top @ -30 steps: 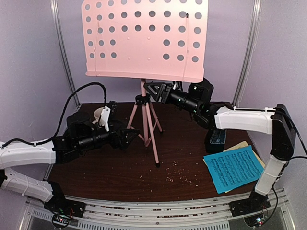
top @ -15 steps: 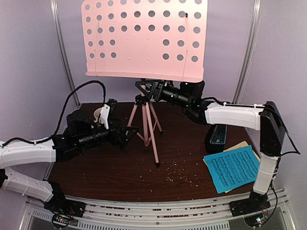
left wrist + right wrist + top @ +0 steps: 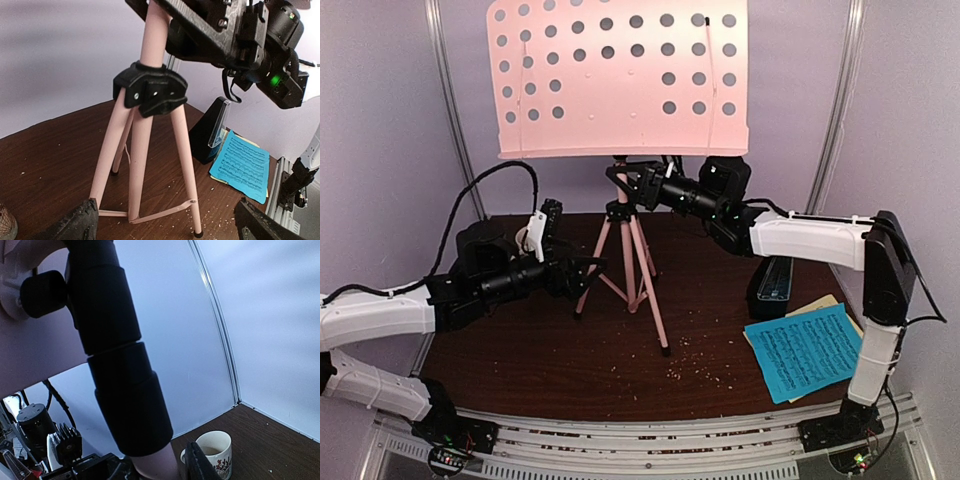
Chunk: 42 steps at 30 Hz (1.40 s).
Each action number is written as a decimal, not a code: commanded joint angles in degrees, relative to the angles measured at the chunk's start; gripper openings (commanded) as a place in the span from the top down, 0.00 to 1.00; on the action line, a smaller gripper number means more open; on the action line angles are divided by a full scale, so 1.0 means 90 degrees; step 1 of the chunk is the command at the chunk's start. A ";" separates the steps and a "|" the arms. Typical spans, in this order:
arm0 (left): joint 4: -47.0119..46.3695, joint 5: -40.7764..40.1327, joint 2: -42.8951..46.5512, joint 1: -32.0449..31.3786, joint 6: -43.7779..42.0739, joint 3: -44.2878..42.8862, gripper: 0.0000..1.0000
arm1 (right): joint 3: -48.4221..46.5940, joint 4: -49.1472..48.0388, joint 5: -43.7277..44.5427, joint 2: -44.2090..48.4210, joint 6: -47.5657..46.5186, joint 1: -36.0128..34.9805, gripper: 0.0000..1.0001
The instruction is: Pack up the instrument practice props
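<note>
The pink perforated music stand (image 3: pixel 620 80) stands at the back middle, its tripod legs (image 3: pixel 645 275) on the table. My right gripper (image 3: pixel 622 180) is shut on the stand's pole just below the tray. In the right wrist view one finger (image 3: pixel 197 465) shows just right of the pink pole (image 3: pixel 155 465) under the black collar (image 3: pixel 120 365). My left gripper (image 3: pixel 588 275) is open and empty beside the left leg. In the left wrist view (image 3: pixel 167 225) the legs (image 3: pixel 137 165) rise between its jaws. The black metronome (image 3: pixel 772 285) and the blue page (image 3: pixel 808 350) over a yellow page (image 3: pixel 825 303) lie at the right.
A beige mug (image 3: pixel 215 450) stands at the back left, behind my left arm. Crumbs (image 3: pixel 690 365) are scattered over the brown table. Purple walls with metal posts (image 3: pixel 455 110) close in the back and sides. The rail (image 3: pixel 640 435) runs along the near edge.
</note>
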<state>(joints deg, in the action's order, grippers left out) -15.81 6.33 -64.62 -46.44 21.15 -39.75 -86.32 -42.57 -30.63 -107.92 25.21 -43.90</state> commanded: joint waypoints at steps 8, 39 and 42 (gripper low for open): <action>-0.0862 0.0541 -0.0978 0.0014 0.0054 -0.0659 0.02 | 0.1054 -0.1083 0.0851 0.1475 0.0488 -0.0274 1.00; -0.1069 0.1167 -0.0904 0.0405 -0.2154 0.0119 0.02 | 0.2267 -0.1018 0.1250 0.2316 0.0348 -0.0545 1.00; -0.0909 0.1561 -0.0977 0.0787 -0.2470 0.0306 0.02 | 0.2282 -0.0985 0.1179 0.2342 0.0371 -0.0542 1.00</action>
<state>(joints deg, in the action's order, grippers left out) -26.98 14.09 -73.36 -43.03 5.48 -39.31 -65.19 -47.99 -20.01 -90.85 21.85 -48.25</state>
